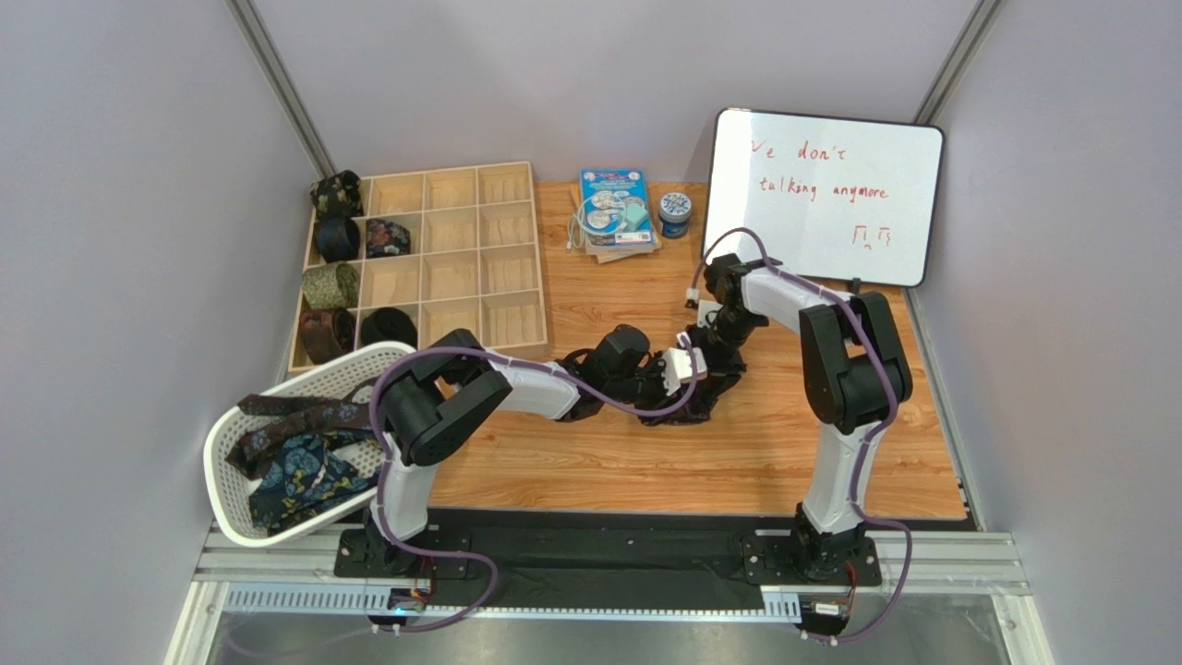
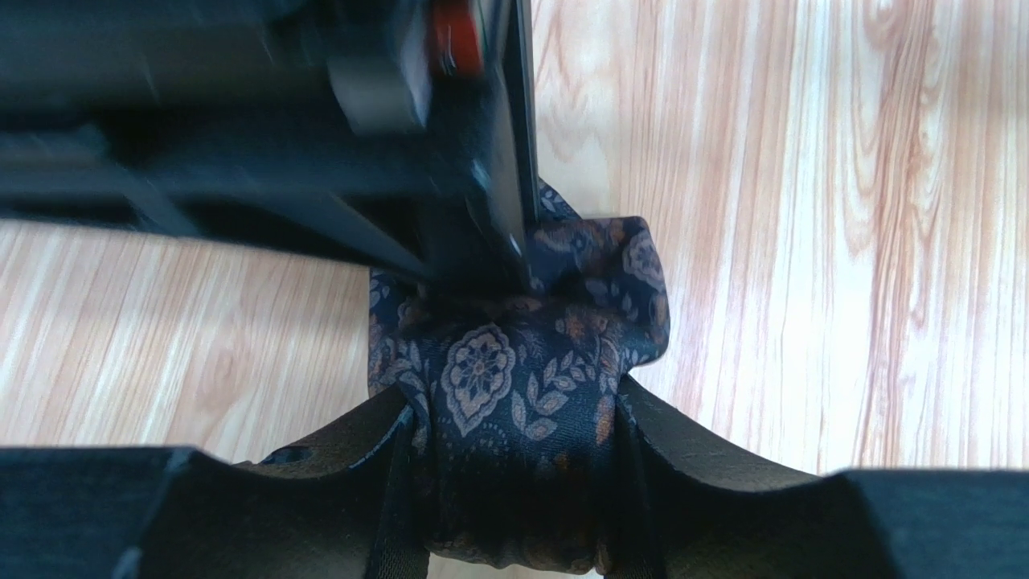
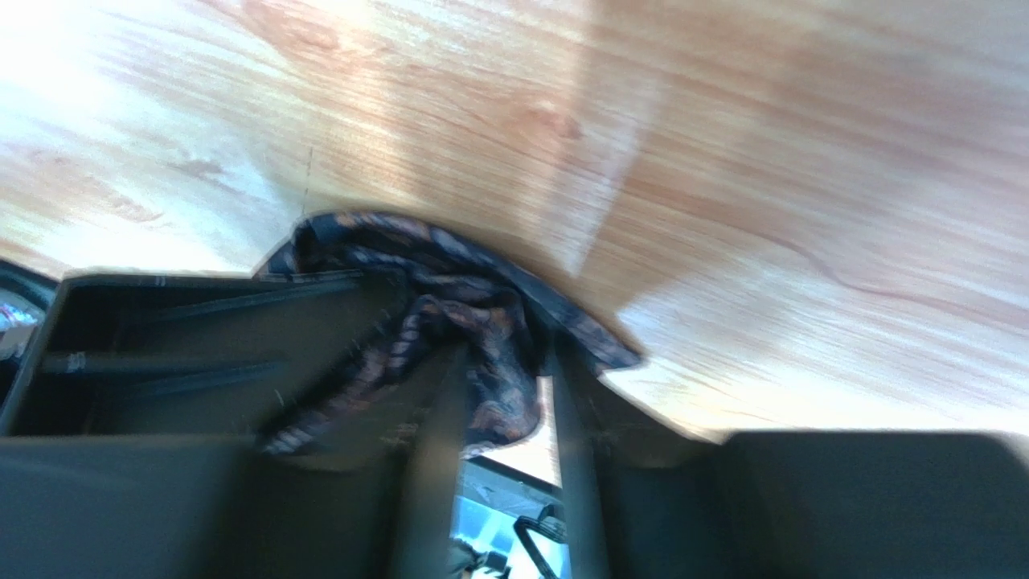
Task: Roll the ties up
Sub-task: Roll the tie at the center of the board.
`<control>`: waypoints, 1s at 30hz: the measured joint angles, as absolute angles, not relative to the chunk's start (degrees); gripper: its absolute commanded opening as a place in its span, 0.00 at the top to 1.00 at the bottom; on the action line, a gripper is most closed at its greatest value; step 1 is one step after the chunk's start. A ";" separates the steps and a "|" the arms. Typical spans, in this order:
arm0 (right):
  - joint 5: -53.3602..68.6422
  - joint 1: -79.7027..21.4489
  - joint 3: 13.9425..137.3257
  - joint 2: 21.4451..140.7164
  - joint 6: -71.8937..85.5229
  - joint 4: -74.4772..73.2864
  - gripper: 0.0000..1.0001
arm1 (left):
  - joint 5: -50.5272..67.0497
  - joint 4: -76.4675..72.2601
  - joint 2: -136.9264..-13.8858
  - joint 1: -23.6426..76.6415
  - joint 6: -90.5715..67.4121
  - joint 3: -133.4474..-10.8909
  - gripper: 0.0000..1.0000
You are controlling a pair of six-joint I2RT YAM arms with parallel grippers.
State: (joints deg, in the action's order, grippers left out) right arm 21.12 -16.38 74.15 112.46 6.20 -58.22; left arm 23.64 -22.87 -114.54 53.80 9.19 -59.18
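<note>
Top view: both arms meet mid-desk (image 1: 777, 444) over one tie (image 1: 687, 406), which is bunched dark beneath them. It is likely worked there because there is open room to coil. Finished coils (image 1: 333, 284) sit in the left column of the wooden tray (image 1: 479, 250). Loose ties (image 1: 298, 457) lie in the white basket (image 1: 222, 437).

Left wrist: the tie (image 2: 507, 398), navy floral, is coiled. The left jaws are clamped on its sides, fingers (image 2: 725, 483) pressing in, probably so the roll can't spring open. The right jaws are blurred, at the roll's top.

Right wrist: the tie's fabric (image 3: 483, 338) lies between the right jaws with a gap showing. Whether they are pinching or released, I cannot tell. My guess is the left is taking over the hold.
</note>
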 measured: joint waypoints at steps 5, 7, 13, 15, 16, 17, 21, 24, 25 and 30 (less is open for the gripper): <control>23.24 -11.49 72.82 108.88 5.04 -57.21 0.25 | 23.40 -24.03 -113.80 53.71 10.02 -57.41 0.80; 24.86 -9.06 71.85 107.11 4.64 -56.90 0.16 | 23.40 -24.05 -113.80 53.71 10.22 -57.41 0.80; 30.57 -6.92 67.61 106.04 5.43 -53.52 0.03 | 23.42 -23.73 -113.82 53.74 10.41 -57.58 0.80; 32.49 -7.09 65.89 106.04 6.31 -52.16 0.00 | 23.42 -23.68 -113.82 53.74 10.44 -57.60 0.80; 33.67 -7.09 65.28 106.02 6.83 -51.62 0.00 | 23.44 -23.64 -113.82 53.74 10.44 -57.60 0.80; 34.59 -7.01 64.88 106.02 7.38 -51.09 0.00 | 23.46 -23.62 -113.82 53.74 10.44 -57.60 0.80; 38.70 -6.48 63.24 106.04 9.21 -48.71 0.00 | 23.46 -23.55 -113.82 53.69 10.44 -57.60 0.80; 42.30 -6.44 62.22 106.32 9.89 -46.70 0.00 | 23.68 -23.44 -113.82 53.49 10.39 -57.60 0.80; 43.42 -6.44 61.84 106.39 10.13 -45.95 0.01 | 23.88 -23.42 -113.82 53.41 10.37 -57.60 0.80; 47.53 -6.42 59.99 106.30 10.70 -42.39 0.05 | 24.36 -23.24 -113.82 53.08 10.39 -57.60 0.80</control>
State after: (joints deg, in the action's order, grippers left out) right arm 47.53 -6.42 59.99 106.30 10.70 -42.39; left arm 24.36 -23.24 -113.82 53.08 10.39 -57.60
